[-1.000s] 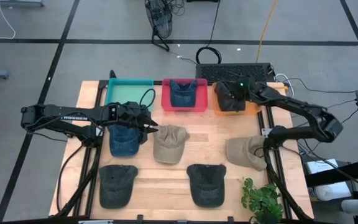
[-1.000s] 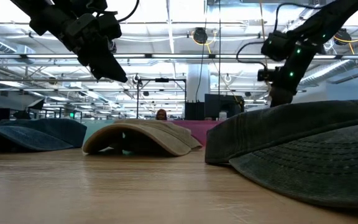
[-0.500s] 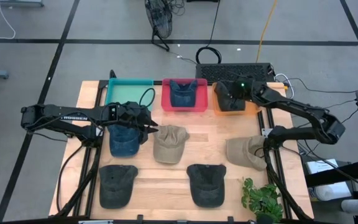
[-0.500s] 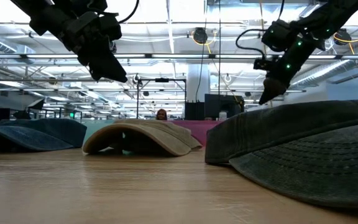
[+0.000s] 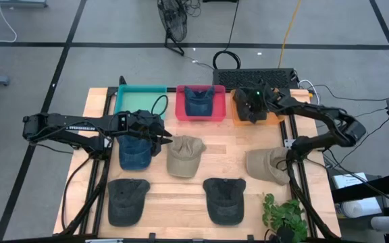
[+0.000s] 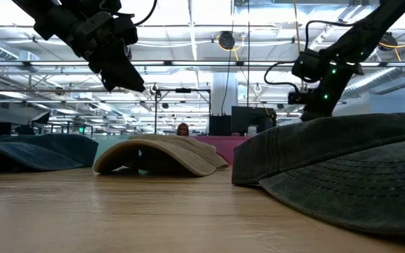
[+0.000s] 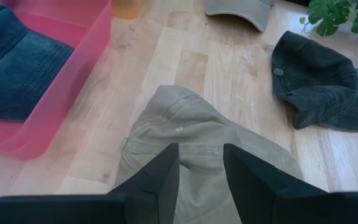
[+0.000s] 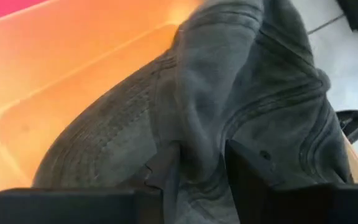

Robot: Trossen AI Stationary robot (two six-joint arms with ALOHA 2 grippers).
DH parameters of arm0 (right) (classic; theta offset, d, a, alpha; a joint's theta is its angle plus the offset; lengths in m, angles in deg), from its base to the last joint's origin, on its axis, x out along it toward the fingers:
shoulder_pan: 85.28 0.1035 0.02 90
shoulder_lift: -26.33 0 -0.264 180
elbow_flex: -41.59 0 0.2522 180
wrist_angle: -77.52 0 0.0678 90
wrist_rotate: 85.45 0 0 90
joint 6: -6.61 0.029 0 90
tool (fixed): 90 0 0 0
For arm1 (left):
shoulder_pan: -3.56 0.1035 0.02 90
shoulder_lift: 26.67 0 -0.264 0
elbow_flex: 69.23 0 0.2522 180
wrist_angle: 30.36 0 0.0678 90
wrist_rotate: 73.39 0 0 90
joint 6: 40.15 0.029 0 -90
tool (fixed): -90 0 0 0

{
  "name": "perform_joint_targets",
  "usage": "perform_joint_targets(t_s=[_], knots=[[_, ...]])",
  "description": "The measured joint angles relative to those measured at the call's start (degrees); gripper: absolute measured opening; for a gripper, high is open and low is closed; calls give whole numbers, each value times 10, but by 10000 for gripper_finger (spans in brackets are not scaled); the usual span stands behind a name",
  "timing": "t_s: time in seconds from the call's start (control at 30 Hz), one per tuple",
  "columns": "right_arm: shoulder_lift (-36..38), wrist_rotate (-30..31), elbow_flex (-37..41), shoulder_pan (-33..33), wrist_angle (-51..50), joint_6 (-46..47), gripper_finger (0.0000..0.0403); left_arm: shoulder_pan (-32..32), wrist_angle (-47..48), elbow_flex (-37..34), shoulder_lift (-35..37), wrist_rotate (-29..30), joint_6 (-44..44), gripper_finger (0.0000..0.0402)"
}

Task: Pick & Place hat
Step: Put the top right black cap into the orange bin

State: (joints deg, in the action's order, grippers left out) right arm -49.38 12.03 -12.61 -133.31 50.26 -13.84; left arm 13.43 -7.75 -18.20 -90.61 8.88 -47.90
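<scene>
**Hats, bins and grippers on the wooden table**

1. Orange plastic bin [image 5: 273,116], far right of the bin row. We find a crumpled dark grey cloth cap [image 8: 229,106] lying inside it. The right gripper [image 5: 252,108] sits over this cap, its fingers parted with a fold of the cloth between them; we cannot tell whether they press on it.

2. Pink plastic bin [image 5: 200,115], middle of the row. We count one blue denim cap [image 5: 196,100] within.

3. Teal plastic bin [image 5: 139,99], left of the row.

4. Tan cloth cap [image 7: 204,149], on the bare wood near the table's middle. The left gripper [image 7: 201,171] hovers above it, fingers spread, nothing between them.

5. Blue denim cap on the table [image 5: 136,152], just left of the tan one, partly under the left arm.

6. Two dark grey caps at the near edge [image 5: 127,200] [image 5: 225,199].

7. Khaki cap [image 5: 267,165] by the right edge.

8. Green leafy plant [image 5: 286,217], near right corner.
</scene>
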Motion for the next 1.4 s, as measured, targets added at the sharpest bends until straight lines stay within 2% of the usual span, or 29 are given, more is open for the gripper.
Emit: perform_joint_targets(t_s=[0.17,0.33,0.4,0.6,0.8,0.9,1.07,1.4], knots=[[-10,0,0,-2,3,5,101,0,0,0,0,1,-1,136],[-4,0,0,-1,-1,-5,26,0,0,0,0,2,-1,136],[3,0,0,-1,-2,-16,8,0,2,0,0,2,-1,136],[58,1,-2,0,-21,-24,2,0,8,0,0,2,0,136],[120,-4,-29,1,-128,-21,1,0,9,0,0,2,0,136],[139,-31,-36,1,-165,-18,1,0,9,0,0,2,0,136],[156,-76,-37,1,-183,-12,0,0,9,0,0,2,-4,136],[163,-78,-37,1,-203,10,0,0,8,0,0,2,0,136]])
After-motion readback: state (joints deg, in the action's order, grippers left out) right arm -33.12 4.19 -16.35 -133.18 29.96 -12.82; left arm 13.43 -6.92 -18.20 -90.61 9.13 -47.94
